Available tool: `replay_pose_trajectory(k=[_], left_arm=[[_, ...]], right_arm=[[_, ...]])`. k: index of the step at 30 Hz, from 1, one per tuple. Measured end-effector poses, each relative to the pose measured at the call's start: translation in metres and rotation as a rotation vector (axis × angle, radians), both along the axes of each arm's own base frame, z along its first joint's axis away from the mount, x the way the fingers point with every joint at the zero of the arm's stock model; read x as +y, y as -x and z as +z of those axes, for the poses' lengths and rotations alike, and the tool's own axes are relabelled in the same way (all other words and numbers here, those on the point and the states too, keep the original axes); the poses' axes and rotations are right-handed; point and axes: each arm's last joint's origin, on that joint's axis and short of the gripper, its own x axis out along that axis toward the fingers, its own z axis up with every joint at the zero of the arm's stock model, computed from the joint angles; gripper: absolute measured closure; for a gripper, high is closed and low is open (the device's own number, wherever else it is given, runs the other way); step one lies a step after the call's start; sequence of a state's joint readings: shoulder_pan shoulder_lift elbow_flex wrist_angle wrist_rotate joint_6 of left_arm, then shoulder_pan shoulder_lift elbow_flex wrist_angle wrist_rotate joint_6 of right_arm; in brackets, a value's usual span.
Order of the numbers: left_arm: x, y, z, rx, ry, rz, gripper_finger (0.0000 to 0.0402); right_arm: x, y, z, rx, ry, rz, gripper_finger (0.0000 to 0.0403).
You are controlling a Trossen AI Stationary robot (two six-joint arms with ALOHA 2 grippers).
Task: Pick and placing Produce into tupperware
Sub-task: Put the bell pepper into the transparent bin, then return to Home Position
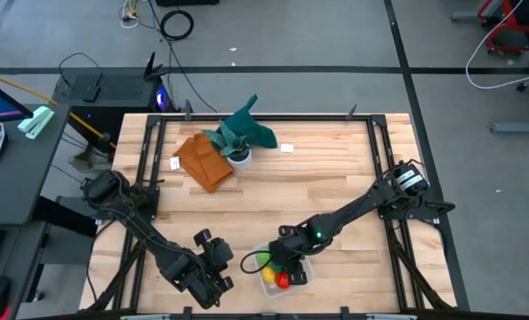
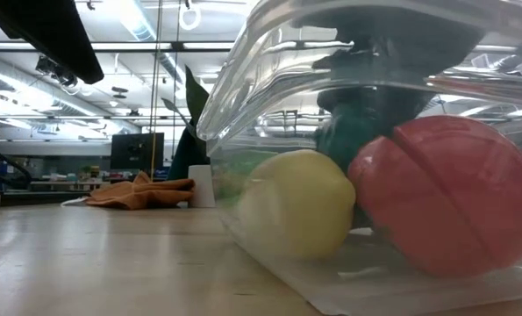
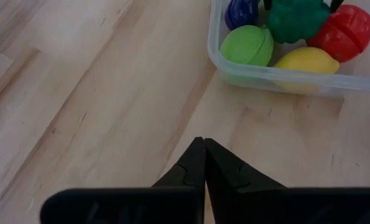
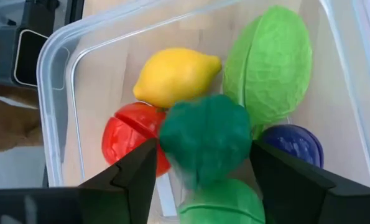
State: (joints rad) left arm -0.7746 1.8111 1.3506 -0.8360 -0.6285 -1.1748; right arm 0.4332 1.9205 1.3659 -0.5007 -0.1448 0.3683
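Observation:
The clear tupperware (image 1: 308, 265) stands near the table's front edge. In it lie a yellow lemon (image 4: 175, 74), a red piece (image 4: 125, 134), a purple piece (image 4: 293, 143) and two light green pieces (image 4: 272, 62) (image 4: 222, 202). A dark green piece (image 4: 203, 140) sits on top of them. My right gripper (image 4: 203, 152) reaches down into the container, one finger on either side of the dark green piece. My left gripper (image 3: 203, 142) is shut with nothing in it, above bare wood to the left of the container (image 3: 278, 78). My right gripper comes from above, slanting down. Its fingers (image 4: 141, 165) stand close against two opposite sides of the dark green piece (image 4: 172, 143). Whether they touch it, I cannot tell. The piece lies on the other produce inside the container.
A white pot with teal leaves (image 1: 239, 156) and an orange-brown cloth (image 1: 204, 160) sit at the far middle-left, with a small white tag (image 1: 287, 148) beside them. Bare wood lies between them and the container. Black frame rails run along the table's sides.

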Motion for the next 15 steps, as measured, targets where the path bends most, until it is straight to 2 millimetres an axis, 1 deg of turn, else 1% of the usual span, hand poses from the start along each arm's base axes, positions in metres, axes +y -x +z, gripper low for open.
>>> replay_pose_trajectory(k=[4,9,11,15], left_arm=[[0.0,0.0,0.0,0.0,0.0,0.0,0.0395],[0.0,0.0,0.0,0.0,0.001,0.001,0.0379],[0.0,0.0,0.0,0.0,0.0,0.0,0.0375],[-0.001,0.001,0.0,-0.001,-0.009,-0.01,0.0379]], right_arm=[[0.0,0.0,0.0,0.005,-0.01,0.008,0.017],[0.0,0.001,0.002,0.006,-0.012,0.014,0.0156],[-0.001,0.004,0.01,-0.005,-0.012,0.02,0.0157],[-0.011,0.016,0.034,-0.027,0.027,0.038,0.017]])
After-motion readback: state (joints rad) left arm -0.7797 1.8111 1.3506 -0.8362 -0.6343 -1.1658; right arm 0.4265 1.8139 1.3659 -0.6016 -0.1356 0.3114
